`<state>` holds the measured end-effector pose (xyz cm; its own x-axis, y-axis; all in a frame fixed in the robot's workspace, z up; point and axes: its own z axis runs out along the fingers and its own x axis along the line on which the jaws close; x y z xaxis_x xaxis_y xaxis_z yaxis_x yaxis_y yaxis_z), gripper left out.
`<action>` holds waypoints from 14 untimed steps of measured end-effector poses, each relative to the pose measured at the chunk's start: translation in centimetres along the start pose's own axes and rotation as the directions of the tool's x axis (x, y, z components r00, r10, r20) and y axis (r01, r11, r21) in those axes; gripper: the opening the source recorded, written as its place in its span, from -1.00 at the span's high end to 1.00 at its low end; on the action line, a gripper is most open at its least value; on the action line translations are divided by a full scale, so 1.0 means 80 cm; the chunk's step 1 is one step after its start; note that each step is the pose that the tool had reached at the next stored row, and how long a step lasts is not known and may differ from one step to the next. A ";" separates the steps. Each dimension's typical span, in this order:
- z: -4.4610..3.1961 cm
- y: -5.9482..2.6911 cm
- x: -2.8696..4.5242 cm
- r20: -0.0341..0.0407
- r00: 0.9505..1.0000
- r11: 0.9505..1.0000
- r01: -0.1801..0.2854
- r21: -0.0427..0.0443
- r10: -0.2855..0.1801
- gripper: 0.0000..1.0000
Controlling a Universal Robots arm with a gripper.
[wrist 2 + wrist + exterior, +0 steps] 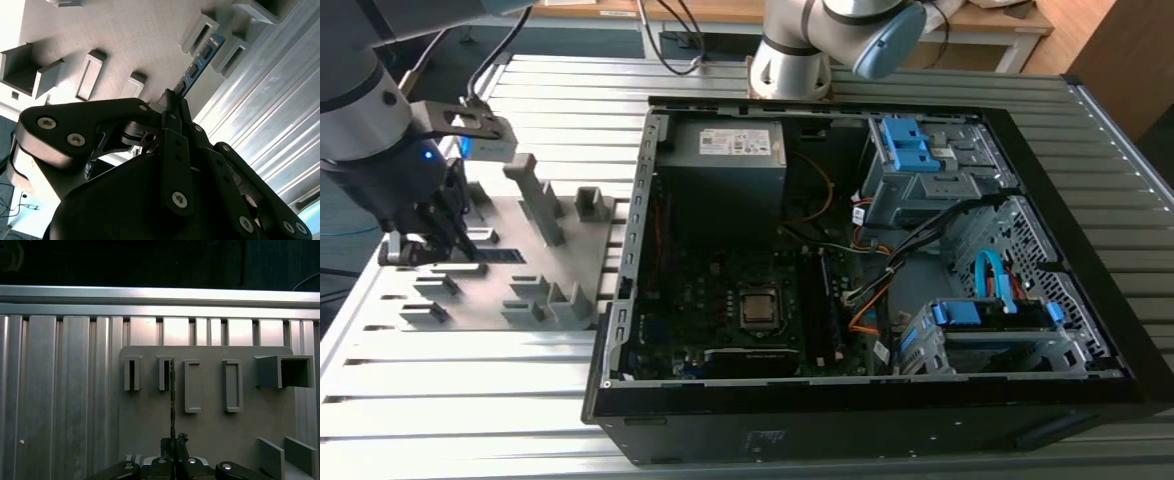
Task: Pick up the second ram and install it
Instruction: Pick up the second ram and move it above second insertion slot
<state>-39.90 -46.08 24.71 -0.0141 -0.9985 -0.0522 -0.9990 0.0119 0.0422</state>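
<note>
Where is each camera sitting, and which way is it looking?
Exterior view: off the arm, up high, looking down on the table, the open computer case and the grey fixture plate; the arm and gripper show at the exterior view's left.
First wrist view: on the arm, looking along the gripper onto the plate.
Second wrist view: on the arm, beside the gripper's dark links, looking past them.
Both wrist views share the second ram in the gripper, and the plate.

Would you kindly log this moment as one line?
tool: shut on second ram | place: grey fixture plate | install: pending
</note>
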 end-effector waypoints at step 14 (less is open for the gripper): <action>-0.0237 0.001 -0.0012 0.000 1.000 1.000 0.000 0.000 0.000 0.73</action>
<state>-39.90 -46.08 26.61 -0.0141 -0.9985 -0.0522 -0.9990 0.0119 0.0422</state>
